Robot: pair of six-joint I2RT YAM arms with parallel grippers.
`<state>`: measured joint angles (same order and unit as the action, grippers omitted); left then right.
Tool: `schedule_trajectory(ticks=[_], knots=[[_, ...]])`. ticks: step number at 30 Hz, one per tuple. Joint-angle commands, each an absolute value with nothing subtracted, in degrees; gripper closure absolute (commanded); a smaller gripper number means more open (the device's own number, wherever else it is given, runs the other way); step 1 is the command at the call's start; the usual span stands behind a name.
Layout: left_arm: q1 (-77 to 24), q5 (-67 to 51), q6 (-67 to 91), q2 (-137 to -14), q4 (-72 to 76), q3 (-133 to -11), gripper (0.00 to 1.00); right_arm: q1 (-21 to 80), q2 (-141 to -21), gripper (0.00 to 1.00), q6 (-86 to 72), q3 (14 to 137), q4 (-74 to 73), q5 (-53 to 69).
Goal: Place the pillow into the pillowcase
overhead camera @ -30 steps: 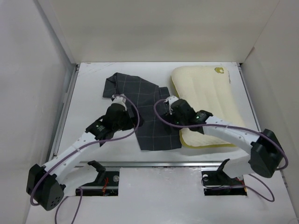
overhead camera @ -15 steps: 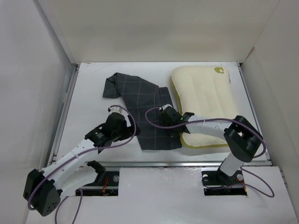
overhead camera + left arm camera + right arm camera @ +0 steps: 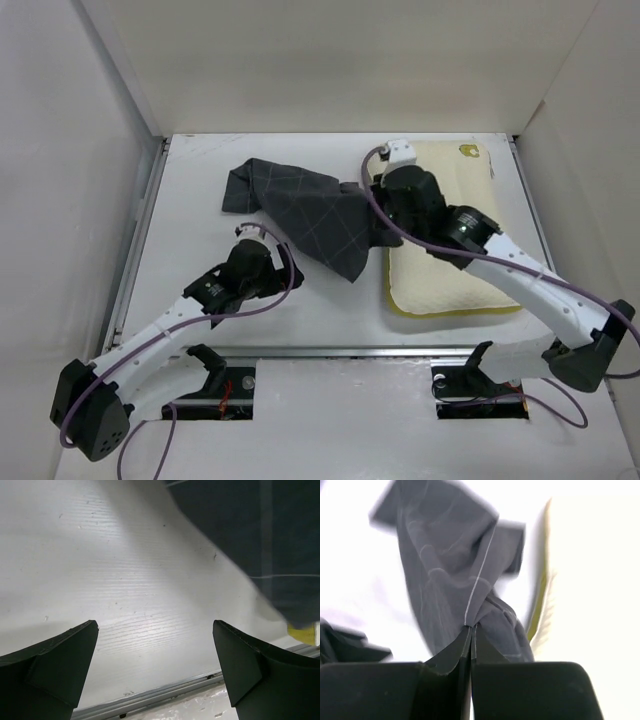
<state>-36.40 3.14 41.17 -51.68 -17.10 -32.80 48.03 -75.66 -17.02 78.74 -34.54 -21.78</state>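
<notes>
The pillow [image 3: 432, 285], cream-yellow with a small yellow tag [image 3: 468, 151] at its far corner, lies flat on the right of the table. The pillowcase [image 3: 305, 212], dark with a thin light check, lies left of it. Its right edge is lifted and bunched. My right gripper [image 3: 374, 226] is shut on that raised fold, and in the right wrist view its fingers [image 3: 471, 628] pinch the pillowcase [image 3: 450, 570], with the pillow [image 3: 592, 555] to the right. My left gripper [image 3: 275, 272] stands open and empty just near of the cloth. In the left wrist view the left gripper [image 3: 155, 626] frames bare table, with the pillowcase [image 3: 260, 535] at the upper right.
White walls enclose the table on the left, back and right. A metal rail [image 3: 330, 352] runs along the front edge, and it also shows as the rail [image 3: 150, 697] in the left wrist view. A yellow pillow corner [image 3: 306, 633] peeks from under the cloth.
My right gripper has shut on the pillowcase's right edge and risen toward the back, drawing the cloth up and over the pillow's left side. The left arm has barely shifted.
</notes>
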Motion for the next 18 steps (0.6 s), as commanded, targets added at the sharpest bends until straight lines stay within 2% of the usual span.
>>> schedule_trajectory(ticks=[1,10,14,18], knots=[[-36.7,2.1,38.0,-52.2,-13.6,-35.0,0.00,45.6,-75.7,1.00,-19.2,83.9,-38.7,-30.7],[-37.8,-0.1,30.8,-64.7,-4.9,-42.2,0.00,23.2,-80.1,1.00,-23.7,89.9,-40.7,-27.1],[-41.2,-3.9,25.9,-76.3,-0.4,-48.0,0.00,17.7,-84.4,1.00,-23.7,90.4,-40.2,-25.2],[-48.9,-5.3,21.3,-85.1,1.0,-54.0,0.00,12.7,-88.8,0.99,-23.2,91.6,-40.2,-22.0]])
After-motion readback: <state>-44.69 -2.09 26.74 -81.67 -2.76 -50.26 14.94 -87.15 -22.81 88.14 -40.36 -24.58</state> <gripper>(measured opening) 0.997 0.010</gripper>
